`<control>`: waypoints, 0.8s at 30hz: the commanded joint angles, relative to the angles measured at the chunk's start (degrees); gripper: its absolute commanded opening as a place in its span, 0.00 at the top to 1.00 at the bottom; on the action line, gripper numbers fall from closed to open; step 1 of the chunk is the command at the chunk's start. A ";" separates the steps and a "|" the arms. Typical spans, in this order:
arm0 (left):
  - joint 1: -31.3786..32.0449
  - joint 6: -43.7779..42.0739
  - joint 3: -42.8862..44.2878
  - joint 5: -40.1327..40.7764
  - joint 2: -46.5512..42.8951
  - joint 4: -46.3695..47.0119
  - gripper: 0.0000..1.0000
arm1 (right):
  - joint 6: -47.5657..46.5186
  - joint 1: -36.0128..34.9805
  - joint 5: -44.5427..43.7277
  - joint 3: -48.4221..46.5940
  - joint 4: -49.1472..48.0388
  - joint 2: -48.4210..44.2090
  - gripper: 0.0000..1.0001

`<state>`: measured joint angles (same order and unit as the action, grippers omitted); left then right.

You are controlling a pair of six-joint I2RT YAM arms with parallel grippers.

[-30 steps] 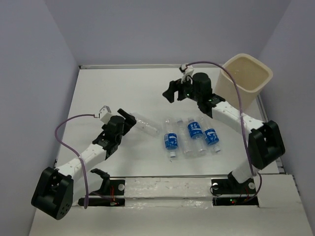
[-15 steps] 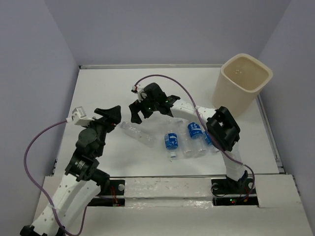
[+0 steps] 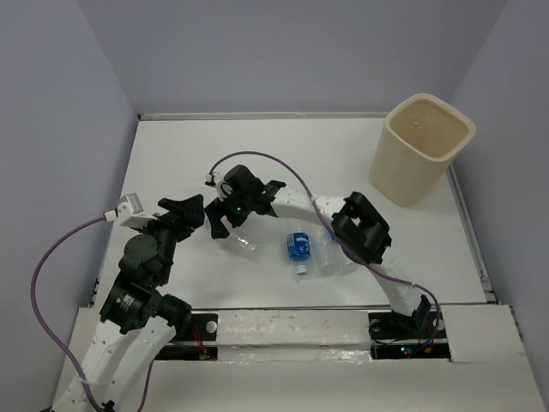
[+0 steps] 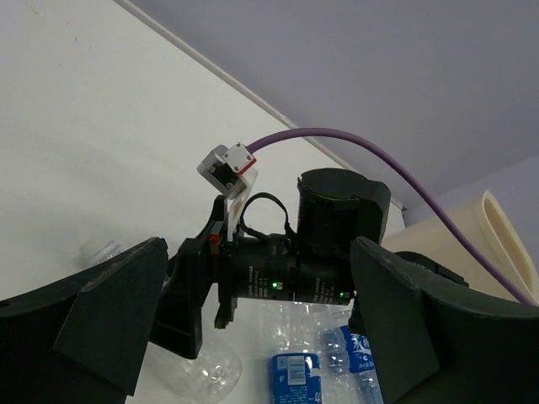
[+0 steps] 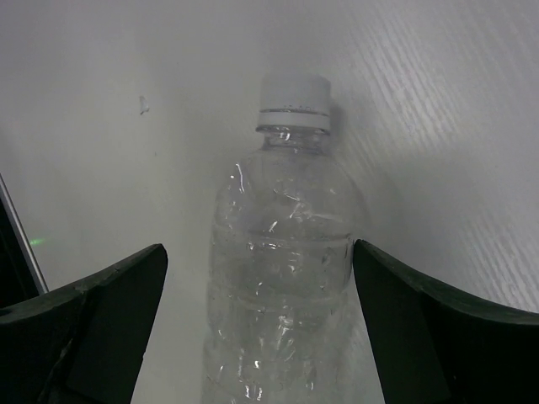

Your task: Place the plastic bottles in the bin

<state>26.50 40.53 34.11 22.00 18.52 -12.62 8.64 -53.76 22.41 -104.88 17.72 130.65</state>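
**Right gripper [image 5: 257, 252] astride an unlabelled bottle [image 5: 282, 278]; bin [image 3: 403, 172] well apart, far right.**
You will find its fingers spread wide, the bottle lying on the table [image 3: 189, 146] between them, touching neither. The left gripper [image 4: 253, 273] gapes equally wide, holding nothing. A blue-labelled bottle [image 3: 298, 246] lies near the clear one. Further bottles [image 3: 341, 262] are partly hidden under the right arm. You cannot tell what the bin contains.

Overhead rear view plus both wrist views, sharing clear bottle [image 5: 282, 278]
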 commanded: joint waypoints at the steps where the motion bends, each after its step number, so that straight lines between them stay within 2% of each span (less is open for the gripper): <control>1: -0.22 -2.13 1.22 -1.17 -1.73 -0.12 0.01 | 1.64 -1.96 0.96 -4.63 3.11 2.59 0.05; 3: -0.22 -2.30 1.22 -1.43 -2.00 -0.65 0.01 | 1.99 -2.49 0.88 -5.16 3.55 2.94 0.08; 5: -0.22 -2.30 1.22 -1.87 -2.53 -1.26 0.01 | 2.43 -2.49 0.27 -5.25 3.47 3.03 0.16; 6: -0.22 -2.30 1.14 -2.05 -2.70 -1.44 0.01 | 2.86 -2.49 -0.78 -5.33 3.29 2.94 0.26; 9: -0.22 -2.30 1.31 -3.88 -2.70 -2.05 0.01 | 4.36 -2.49 -4.12 -6.91 1.46 1.63 0.46; 12: -0.22 -3.09 1.66 -6.43 -2.88 -1.71 0.01 | 4.89 -1.97 -9.73 -9.80 -0.31 -1.96 0.53; 14: -0.22 -3.35 1.66 -10.91 -3.23 -0.39 0.01 | 5.07 -0.30 -11.59 -11.39 -1.36 -4.34 0.53; 17: -0.22 -4.41 0.09 -18.73 -3.23 3.38 0.01 | 6.99 6.28 -14.15 -10.44 -4.26 -11.54 0.66; 21: -0.22 -3.10 -3.08 -27.87 1.15 9.18 0.01 | 8.93 17.43 -15.20 -0.79 -10.85 -25.68 0.66; 22: -0.22 -2.66 -3.78 -31.19 2.90 12.07 0.01 | 8.93 22.33 -15.82 2.89 -13.03 -31.36 0.66; 24: -0.14 -1.60 -5.54 -35.33 8.96 15.77 0.01 | 8.24 27.45 -18.18 5.47 -14.46 -36.06 0.66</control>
<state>26.50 38.26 31.70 -0.71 19.25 -6.28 15.97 -37.43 10.15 -103.26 12.86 108.20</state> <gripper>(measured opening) 0.989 0.599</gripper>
